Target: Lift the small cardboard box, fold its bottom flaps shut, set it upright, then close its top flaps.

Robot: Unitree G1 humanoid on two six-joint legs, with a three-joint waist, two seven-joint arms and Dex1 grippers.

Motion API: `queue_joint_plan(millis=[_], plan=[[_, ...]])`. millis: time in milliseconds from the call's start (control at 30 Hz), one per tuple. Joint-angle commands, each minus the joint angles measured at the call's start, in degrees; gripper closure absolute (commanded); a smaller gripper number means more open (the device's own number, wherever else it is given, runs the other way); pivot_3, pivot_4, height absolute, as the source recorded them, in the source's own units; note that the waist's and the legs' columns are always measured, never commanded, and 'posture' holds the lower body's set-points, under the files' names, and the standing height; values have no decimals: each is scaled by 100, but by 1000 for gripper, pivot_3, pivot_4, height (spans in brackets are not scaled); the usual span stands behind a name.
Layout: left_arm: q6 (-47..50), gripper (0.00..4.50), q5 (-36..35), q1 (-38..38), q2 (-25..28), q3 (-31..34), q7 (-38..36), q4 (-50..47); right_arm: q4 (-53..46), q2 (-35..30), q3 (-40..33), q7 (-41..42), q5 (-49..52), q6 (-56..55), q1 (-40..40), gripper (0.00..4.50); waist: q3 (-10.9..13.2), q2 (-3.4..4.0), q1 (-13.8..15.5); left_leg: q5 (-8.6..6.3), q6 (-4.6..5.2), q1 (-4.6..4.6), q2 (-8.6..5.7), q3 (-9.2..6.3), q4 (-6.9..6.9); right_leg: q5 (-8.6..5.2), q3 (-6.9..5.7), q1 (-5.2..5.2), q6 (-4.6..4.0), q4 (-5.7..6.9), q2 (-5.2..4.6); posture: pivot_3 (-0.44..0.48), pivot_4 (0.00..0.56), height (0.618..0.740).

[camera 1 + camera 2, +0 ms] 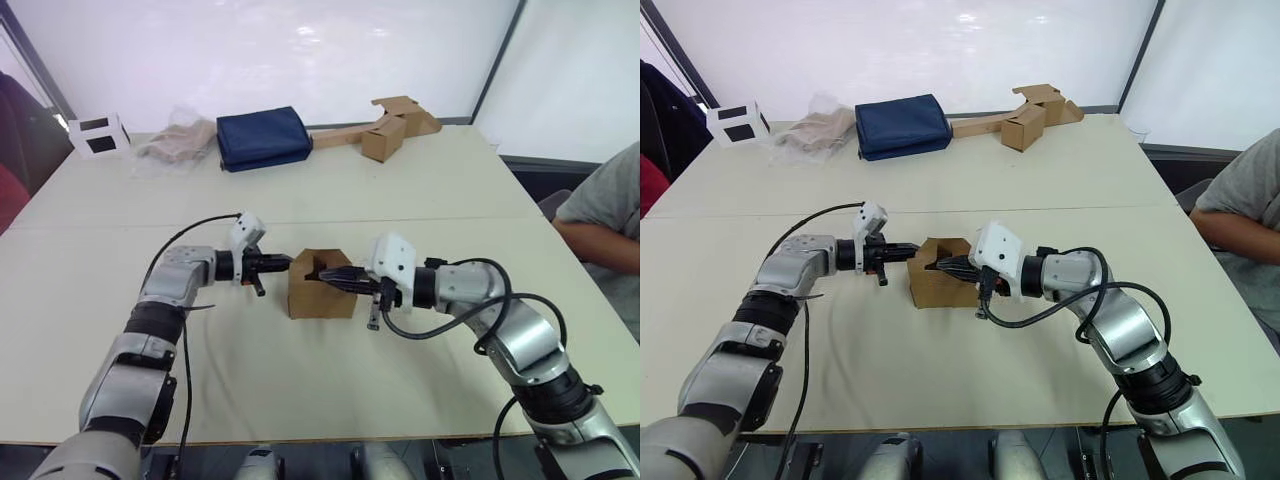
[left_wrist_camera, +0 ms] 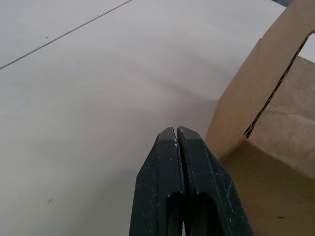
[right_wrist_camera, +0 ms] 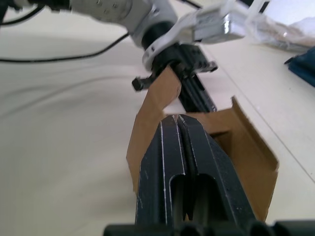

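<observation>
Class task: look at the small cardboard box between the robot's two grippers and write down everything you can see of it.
The small cardboard box is plain brown corrugated card, a small cuboid standing on the pale table near its middle. Its upper end is open, with the top flaps raised rather than folded shut. The left gripper, fingers shut, meets one raised flap on the box's left side. The right gripper, also shut, reaches over the right edge into the opening. Whether either presses the card cannot be told.
</observation>
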Motion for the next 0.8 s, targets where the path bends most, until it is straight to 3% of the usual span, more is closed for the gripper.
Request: queue_joint_plan(millis=[33, 533, 700, 800], plan=[[-141, 4466, 27, -174, -86, 68, -125, 138, 247, -2, 99, 84, -263, -352, -69, 4500, 0, 0, 0, 0, 0, 1, 0, -1, 0, 0, 0, 0, 0, 0, 0, 0, 150, 740], [-52, 4466, 93, -68, -146, 151, -80, -87, 1004, 471, 311, 146, -617, -766, -121, 4500, 0, 0, -2, 0, -1, 0, 0, -1, 2, 0, 0, 0, 0, 1, -1, 0, 150, 740], [74, 4466, 53, -53, 388, 407, 22, -484, 1083, 601, 249, 144, -565, -706, -129, 4500, 0, 0, -59, 0, 0, 1, 1, -1, 2, 0, 0, -2, 0, 3, 1, 0, 150, 740], [745, 4466, -310, 403, 866, 503, -192, -1741, 1111, 656, 198, 163, -513, -659, -161, 4500, 0, 0, -116, 1, -1, 0, 2, -4, -4, 0, 0, -7, -1, 10, 2, 0, 150, 740]])
